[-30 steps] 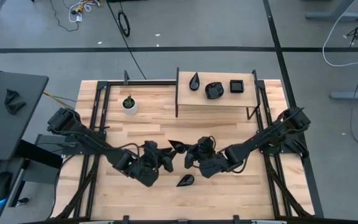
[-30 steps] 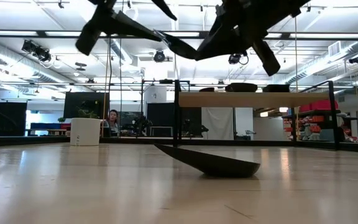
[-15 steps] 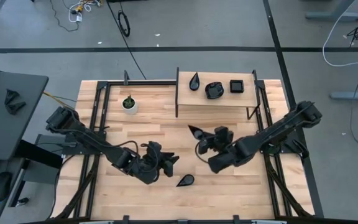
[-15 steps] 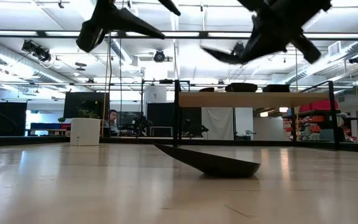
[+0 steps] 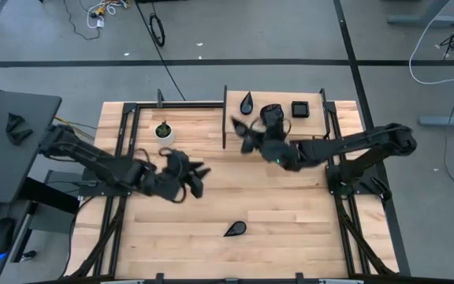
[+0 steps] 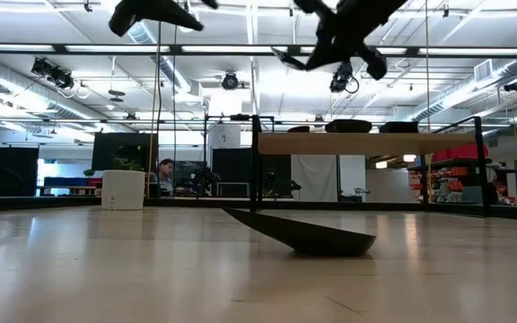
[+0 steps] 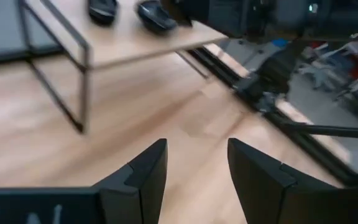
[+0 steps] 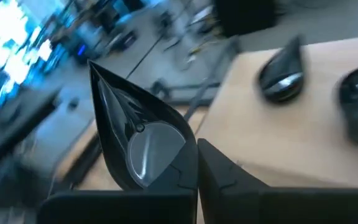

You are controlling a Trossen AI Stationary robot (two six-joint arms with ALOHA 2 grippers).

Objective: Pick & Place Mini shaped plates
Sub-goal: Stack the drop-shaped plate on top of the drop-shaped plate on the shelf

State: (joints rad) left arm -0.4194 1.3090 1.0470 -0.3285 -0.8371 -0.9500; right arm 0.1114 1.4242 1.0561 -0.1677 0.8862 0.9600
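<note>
The wooden table (image 5: pixel 180 237) fills the middle of the high view, and a raised shelf (image 5: pixel 278 125) on dark legs stands along its far edge, toward 1 o'clock from the table's centre. The left arm reaches in from 9 o'clock and its left end effector (image 5: pixel 198 175) hangs above the table's left half, fingers (image 7: pixel 145 171) spread apart with nothing between them. The right arm comes in from 3 o'clock, stretched toward the shelf; its right end effector (image 5: pixel 247 136) sits at the shelf's near left corner, clamped on a teardrop plate (image 8: pixel 138 140) that it carries in the air, the pointed tip sticking out past the fingers, as the right wrist view shows. A small white pot with a green plant (image 5: pixel 164 132) stands on the table at about 11 o'clock, just beyond the left arm in the high view. On the shelf lie three black dishes in a row: a teardrop dish (image 5: pixel 247 102) at the left, a rounded dish (image 5: pixel 272 112) in the middle partly hidden by the right arm, and a square dish (image 5: pixel 299 109) at the right. One more teardrop-shaped plate (image 5: pixel 235 229) lies alone on the table at about 6 o'clock, well apart from both end effectors; in the low view it rests on the wood in the foreground.
</note>
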